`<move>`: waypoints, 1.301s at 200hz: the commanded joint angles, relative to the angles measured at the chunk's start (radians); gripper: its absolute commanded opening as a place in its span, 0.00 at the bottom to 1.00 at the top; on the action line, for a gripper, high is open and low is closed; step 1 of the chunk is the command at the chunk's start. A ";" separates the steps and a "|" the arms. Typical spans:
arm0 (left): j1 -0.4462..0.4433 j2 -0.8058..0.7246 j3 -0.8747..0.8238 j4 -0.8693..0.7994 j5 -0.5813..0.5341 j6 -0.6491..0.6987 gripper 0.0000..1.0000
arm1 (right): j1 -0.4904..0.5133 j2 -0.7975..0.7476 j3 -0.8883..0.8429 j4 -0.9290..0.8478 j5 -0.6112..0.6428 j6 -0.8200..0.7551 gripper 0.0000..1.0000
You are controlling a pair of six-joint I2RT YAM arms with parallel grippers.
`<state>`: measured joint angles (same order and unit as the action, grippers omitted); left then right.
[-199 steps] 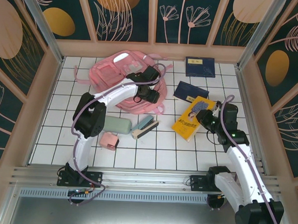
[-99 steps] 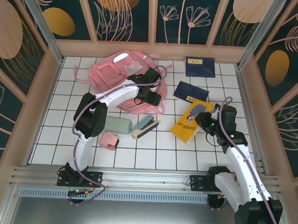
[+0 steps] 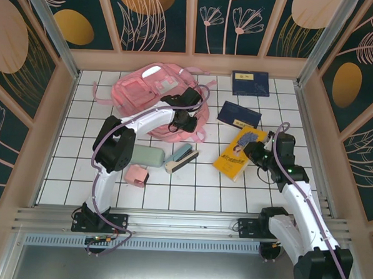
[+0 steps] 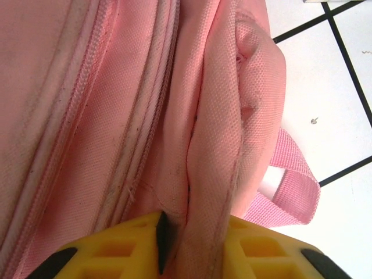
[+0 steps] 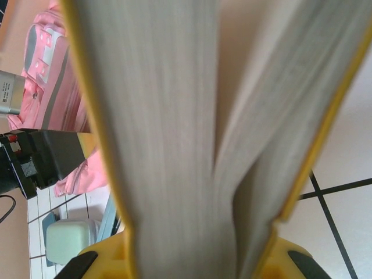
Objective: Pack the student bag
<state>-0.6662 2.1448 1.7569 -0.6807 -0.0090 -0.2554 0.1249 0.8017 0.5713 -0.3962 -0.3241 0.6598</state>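
The student bag, a large pink backpack, lies at the back left of the tiled table. My left gripper is at its near right edge. In the left wrist view the yellow fingers pinch a fold of the bag's pink fabric beside a zip seam, with a pink strap loop to the right. My right gripper is shut on a yellow book, which tilts over the tiles right of centre. In the right wrist view the book's page edges fill the space between the fingers.
A dark blue book lies at the back right and a dark blue booklet just behind the yellow book. A green case, a small pink box and a teal-and-cream item lie near the left arm. Wooden walls enclose the table.
The left gripper's jaws have closed onto the bag's fabric at its near right edge. The right gripper has drawn the yellow book slightly toward the near side.
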 commanded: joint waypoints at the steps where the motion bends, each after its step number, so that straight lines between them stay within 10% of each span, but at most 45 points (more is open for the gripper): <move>1: 0.001 -0.021 0.032 -0.015 -0.018 -0.004 0.26 | -0.007 -0.030 -0.003 0.066 -0.033 0.001 0.00; 97: 0.006 -0.019 0.079 -0.058 -0.076 0.006 0.40 | -0.007 -0.030 -0.010 0.074 -0.049 0.013 0.00; 260: 0.015 -0.036 0.073 -0.023 -0.042 0.019 0.00 | -0.002 -0.033 0.009 0.083 -0.076 0.015 0.00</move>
<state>-0.6609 2.1448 1.8126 -0.7116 -0.0597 -0.2440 0.1249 0.7937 0.5594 -0.3920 -0.3504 0.6636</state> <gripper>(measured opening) 0.058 0.168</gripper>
